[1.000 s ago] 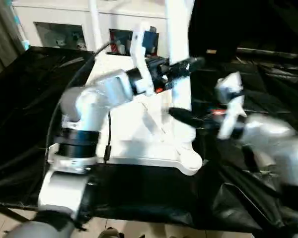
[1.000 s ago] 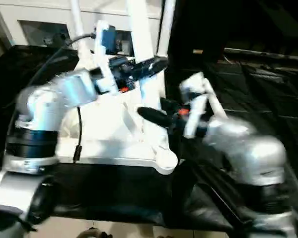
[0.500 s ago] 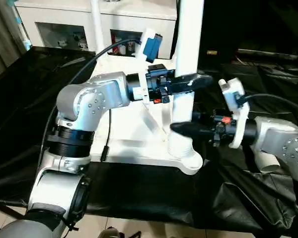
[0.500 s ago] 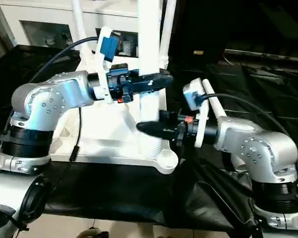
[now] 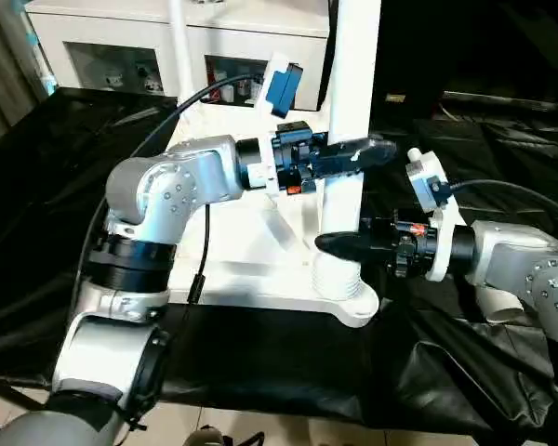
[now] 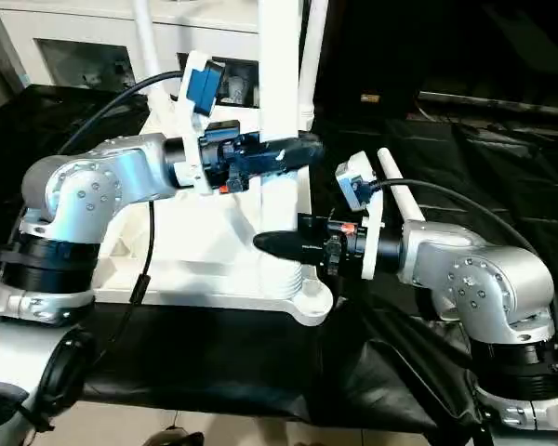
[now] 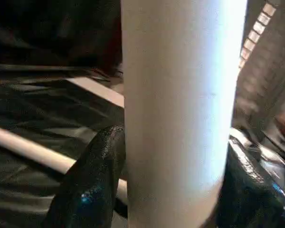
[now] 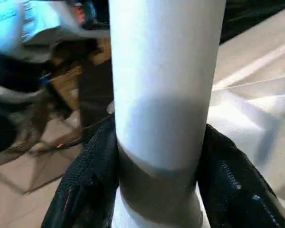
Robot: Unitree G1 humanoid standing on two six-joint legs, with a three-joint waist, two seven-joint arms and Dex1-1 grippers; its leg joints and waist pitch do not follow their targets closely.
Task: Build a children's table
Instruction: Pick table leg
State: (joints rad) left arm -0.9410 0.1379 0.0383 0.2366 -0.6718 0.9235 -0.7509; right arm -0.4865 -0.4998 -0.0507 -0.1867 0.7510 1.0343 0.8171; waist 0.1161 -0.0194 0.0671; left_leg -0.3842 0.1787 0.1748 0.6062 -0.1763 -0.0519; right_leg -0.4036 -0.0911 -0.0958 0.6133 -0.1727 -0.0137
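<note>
Both the left gripper (image 5: 358, 151) and right gripper (image 5: 339, 244) clamp the upright leg (image 5: 352, 84), its top cut off.

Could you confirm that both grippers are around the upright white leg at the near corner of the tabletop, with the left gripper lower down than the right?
Not quite: on the upright leg, the left gripper is the higher one, and the right gripper sits lower, just above the tabletop's corner socket, as the left eye view shows.

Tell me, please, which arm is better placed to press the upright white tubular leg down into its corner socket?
Probably the left. The left gripper brackets the upright white tubular leg higher up, with room to push down. The right gripper sits just above the round corner socket of the white plastic tabletop, better for steadying.
</note>
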